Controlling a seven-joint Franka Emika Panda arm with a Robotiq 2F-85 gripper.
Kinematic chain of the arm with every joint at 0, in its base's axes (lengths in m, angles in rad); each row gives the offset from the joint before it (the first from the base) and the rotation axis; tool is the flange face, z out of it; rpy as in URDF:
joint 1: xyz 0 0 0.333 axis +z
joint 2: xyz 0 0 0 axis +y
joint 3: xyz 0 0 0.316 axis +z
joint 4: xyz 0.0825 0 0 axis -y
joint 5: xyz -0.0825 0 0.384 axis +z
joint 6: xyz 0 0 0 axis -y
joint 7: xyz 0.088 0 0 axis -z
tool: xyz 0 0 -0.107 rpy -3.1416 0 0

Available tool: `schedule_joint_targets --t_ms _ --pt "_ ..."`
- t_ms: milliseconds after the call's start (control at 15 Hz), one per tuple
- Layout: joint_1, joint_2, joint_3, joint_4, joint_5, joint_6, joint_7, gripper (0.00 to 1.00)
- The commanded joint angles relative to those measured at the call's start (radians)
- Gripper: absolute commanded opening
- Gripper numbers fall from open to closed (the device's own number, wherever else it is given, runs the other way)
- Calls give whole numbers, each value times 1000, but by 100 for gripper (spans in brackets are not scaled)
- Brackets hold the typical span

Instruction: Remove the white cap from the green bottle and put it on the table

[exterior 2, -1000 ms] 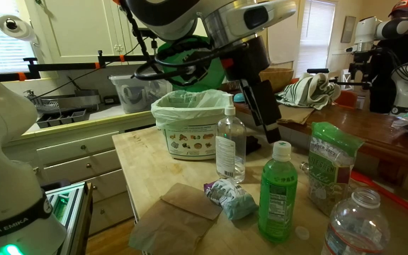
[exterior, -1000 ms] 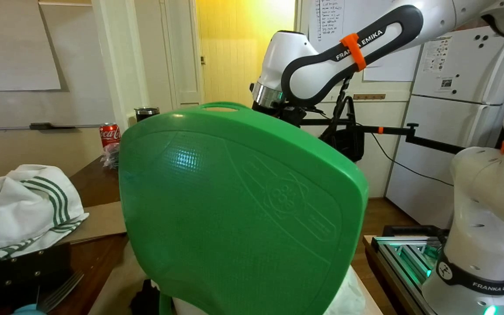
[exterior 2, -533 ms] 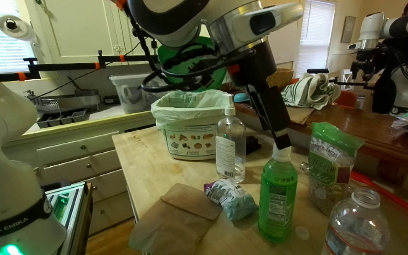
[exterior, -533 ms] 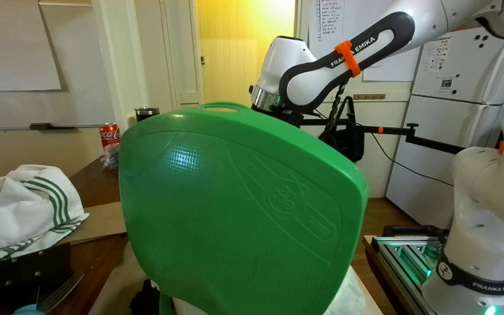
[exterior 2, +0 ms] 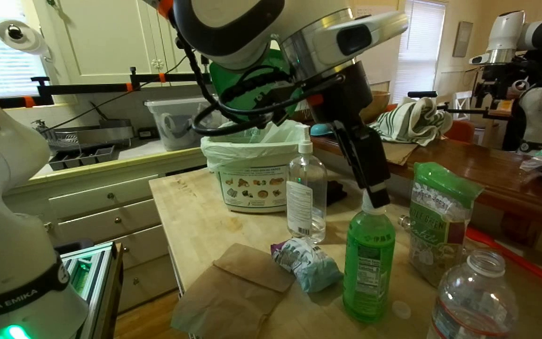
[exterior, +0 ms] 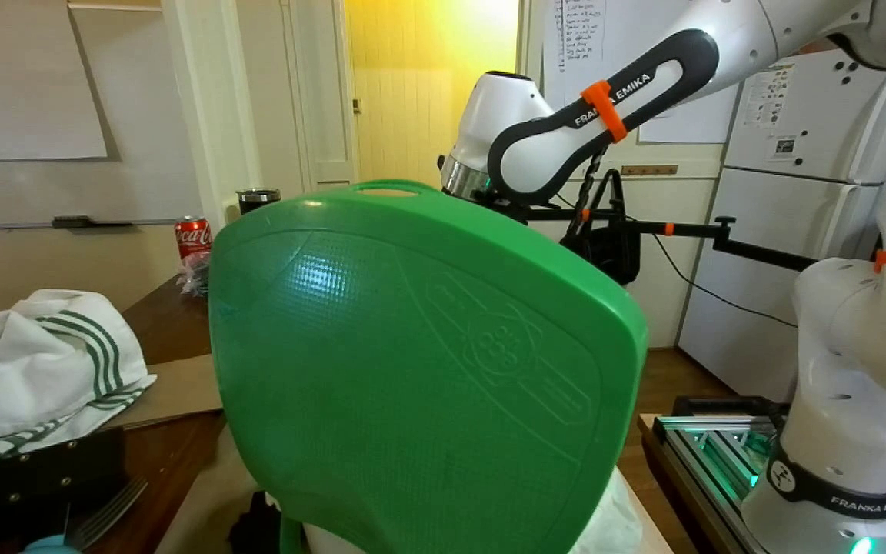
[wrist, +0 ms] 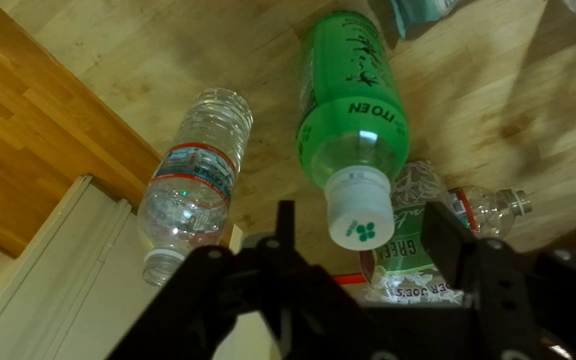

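Observation:
The green bottle (exterior 2: 369, 263) stands upright on the wooden table (exterior 2: 195, 212), with its white cap (exterior 2: 367, 203) on its neck. My gripper (exterior 2: 378, 195) is at the cap, and a black finger hides part of the cap in this exterior view. In the wrist view, the open gripper (wrist: 360, 216) has one finger on each side of the white cap (wrist: 361, 215), with a gap on both sides. The green bottle (wrist: 355, 115) extends away from the fingers there. A large green lid (exterior: 428, 369) hides the bottle and gripper fingers in an exterior view.
A clear pump bottle (exterior 2: 306, 197), a crumpled wrapper (exterior 2: 307, 266), brown paper (exterior 2: 238, 292), a snack bag (exterior 2: 440, 221) and an open clear bottle (exterior 2: 475, 296) surround the green bottle. A lined white bin (exterior 2: 254, 174) stands behind. A small clear disc (exterior 2: 401, 309) lies beside the bottle.
My arm has come down, and the gripper has moved down and to the right in an exterior view, from above and beside the cap to the cap itself. The bottle has not moved.

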Motion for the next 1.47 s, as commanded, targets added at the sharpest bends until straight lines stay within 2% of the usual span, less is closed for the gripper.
schedule_joint_targets --t_ms 0,200,333,733,800,867,933,1200,1400 --pt "-5 15 -4 1 -24 23 3 77" --pt "-5 17 -4 2 -24 31 7 85" --pt "-2 16 -4 -3 -12 59 3 99" --pt "-1 28 -3 -8 -7 117 3 100" --pt "0 31 -3 -9 -6 120 0 97" --pt "1 34 -4 -10 -4 123 -1 74" --pt "1 36 -4 -11 -3 124 -2 73" --pt "2 45 -5 -11 1 127 -1 42" --pt "2 52 -5 -11 2 130 0 36"
